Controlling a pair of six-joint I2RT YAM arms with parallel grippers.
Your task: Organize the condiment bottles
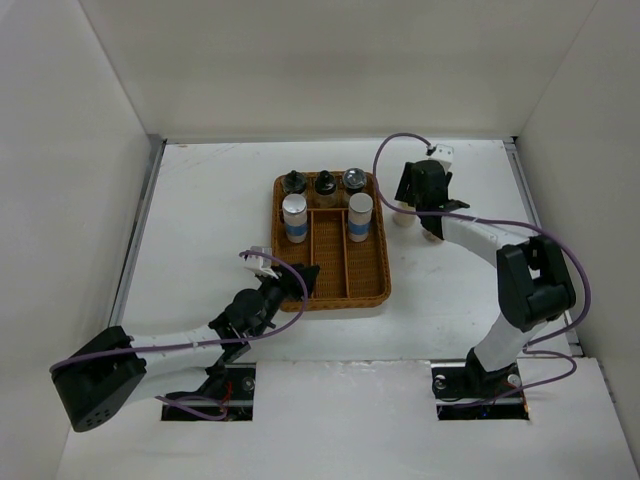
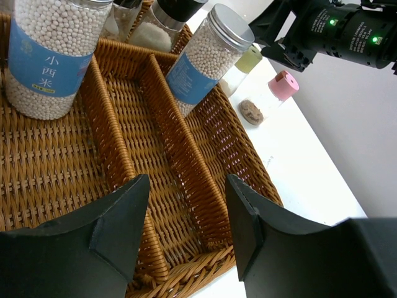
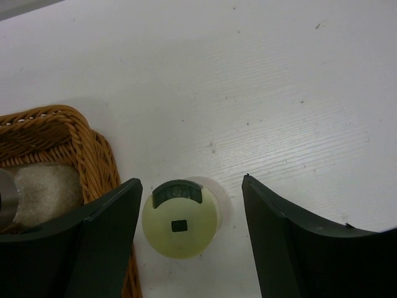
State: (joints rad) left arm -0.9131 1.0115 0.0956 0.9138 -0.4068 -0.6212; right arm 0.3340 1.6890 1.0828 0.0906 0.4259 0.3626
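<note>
Condiment bottles [image 1: 295, 217]: five stand at the far end of the wicker tray [image 1: 366, 272]. Three dark- or silver-capped shakers [image 1: 325, 183] form the far row, with two blue-banded jars [image 2: 205, 62] just nearer. The yellow-capped bottle [image 3: 181, 225] stands upright on the table [image 3: 298, 93], just right of the tray's far right corner. The pink-capped bottle [image 2: 283, 85] stands close by it. The right pincer [image 3: 190, 183] is spread wide, jaws either side of the yellow-capped bottle without touching it, holding nothing. The left pincer [image 2: 186, 180] is spread and empty over the tray's near left corner.
</note>
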